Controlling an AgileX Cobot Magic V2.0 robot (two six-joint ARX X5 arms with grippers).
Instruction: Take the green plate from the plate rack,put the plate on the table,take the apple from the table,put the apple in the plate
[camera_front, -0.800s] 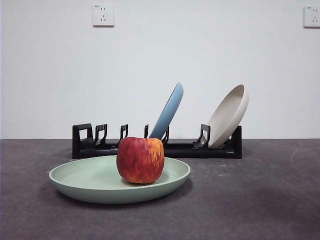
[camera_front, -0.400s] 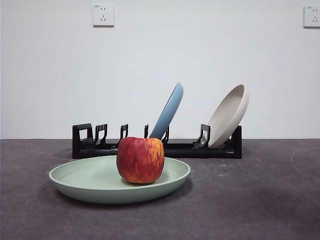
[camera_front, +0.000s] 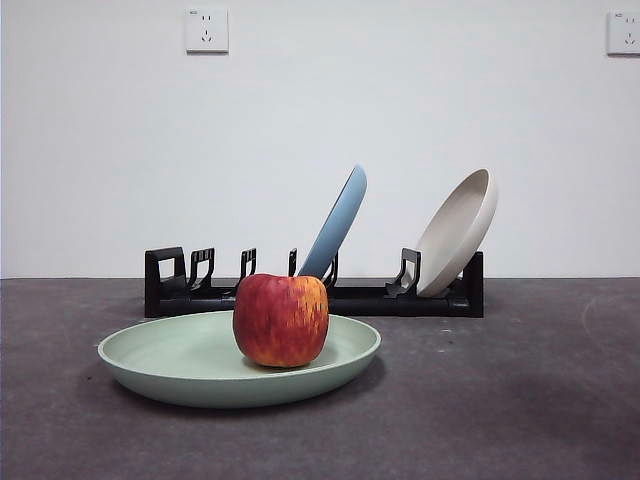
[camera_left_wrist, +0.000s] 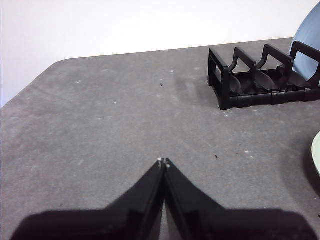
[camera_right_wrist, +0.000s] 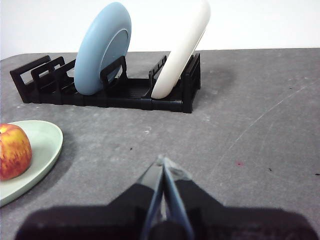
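Observation:
The green plate (camera_front: 190, 365) lies flat on the table (camera_front: 520, 400) in front of the plate rack (camera_front: 350, 295). The red apple (camera_front: 281, 319) rests in the plate, right of its centre. In the right wrist view the apple (camera_right_wrist: 12, 151) and plate (camera_right_wrist: 42, 145) show at the side edge, apart from my right gripper (camera_right_wrist: 162, 161), which is shut and holds nothing. My left gripper (camera_left_wrist: 163, 162) is shut and empty over bare table, with the rack's end (camera_left_wrist: 250, 80) and a sliver of plate rim (camera_left_wrist: 317, 152) off to the side. Neither arm shows in the front view.
A light blue plate (camera_front: 336, 222) and a beige plate (camera_front: 458, 230) lean in the rack's slots. A white wall with two sockets (camera_front: 206, 30) stands behind. The table's edge (camera_left_wrist: 30, 85) shows in the left wrist view.

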